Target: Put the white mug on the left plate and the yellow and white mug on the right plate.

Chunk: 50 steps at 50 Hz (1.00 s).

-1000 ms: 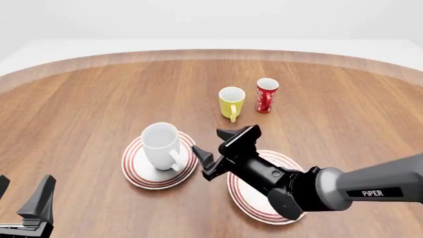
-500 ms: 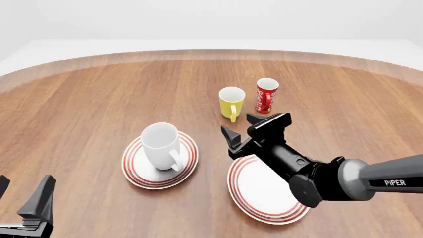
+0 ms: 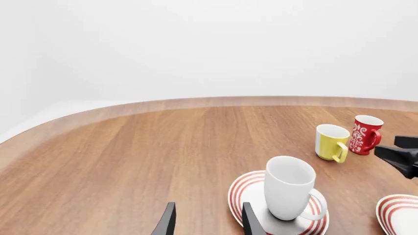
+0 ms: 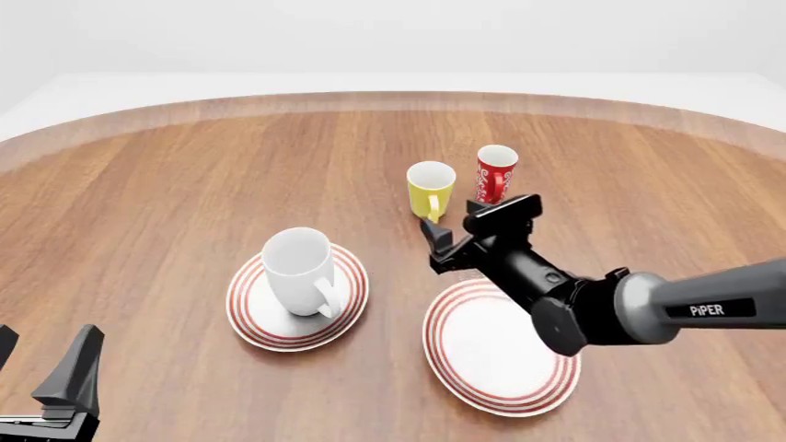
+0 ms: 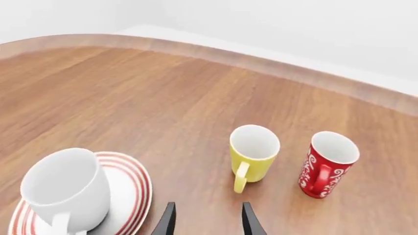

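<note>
White mug [image 4: 300, 270] sits upright on left plate [image 4: 252, 318], handle toward near-right. Right plate [image 4: 485, 368] bare, just right of it, the two plates apart. Yellow and white mug [image 4: 430, 190] stands on the wooden table [image 4: 160, 193], far of right plate, handle facing near; red cup [image 4: 495, 176] w/ white marks just right of it, not touching. Right gripper [image 4: 469, 235] hangs between right plate's far edge and yellow and white mug, fingers spread w/ nothing between them, close to the mug's handle but apart from it. Left gripper [image 4: 50, 373] at near-left corner, well apart from everything; fingers parted, nothing held. In right wrist view the fingertips [image 5: 168, 220] point at the table just near of the yellow mug.
</note>
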Available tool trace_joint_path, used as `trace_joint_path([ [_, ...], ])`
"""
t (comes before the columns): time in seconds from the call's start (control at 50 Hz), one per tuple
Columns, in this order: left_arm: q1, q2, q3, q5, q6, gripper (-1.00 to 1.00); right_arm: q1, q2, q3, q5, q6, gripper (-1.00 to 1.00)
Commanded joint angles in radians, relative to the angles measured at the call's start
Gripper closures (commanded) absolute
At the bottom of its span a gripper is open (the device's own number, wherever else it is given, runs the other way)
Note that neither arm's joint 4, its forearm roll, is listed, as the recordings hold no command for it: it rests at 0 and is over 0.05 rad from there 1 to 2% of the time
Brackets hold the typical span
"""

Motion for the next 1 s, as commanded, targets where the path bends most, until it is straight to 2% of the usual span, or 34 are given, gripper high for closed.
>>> trace_joint_path([
  [0.02, 0.000, 0.000, 0.000, 0.000, 0.000, -1.00, -0.006, 0.042, -0.052, 0.024, 0.022, -1.00],
  [0.72, 0.000, 0.000, 0.000, 0.000, 0.000, -1.00, -0.080, 0.172, -0.188, 0.048, 0.049, -1.00],
  [1.0, 0.000, 0.000, 0.000, 0.000, 0.000, -1.00, -0.093, 0.206, -0.251, 0.082, 0.033, -1.00],
])
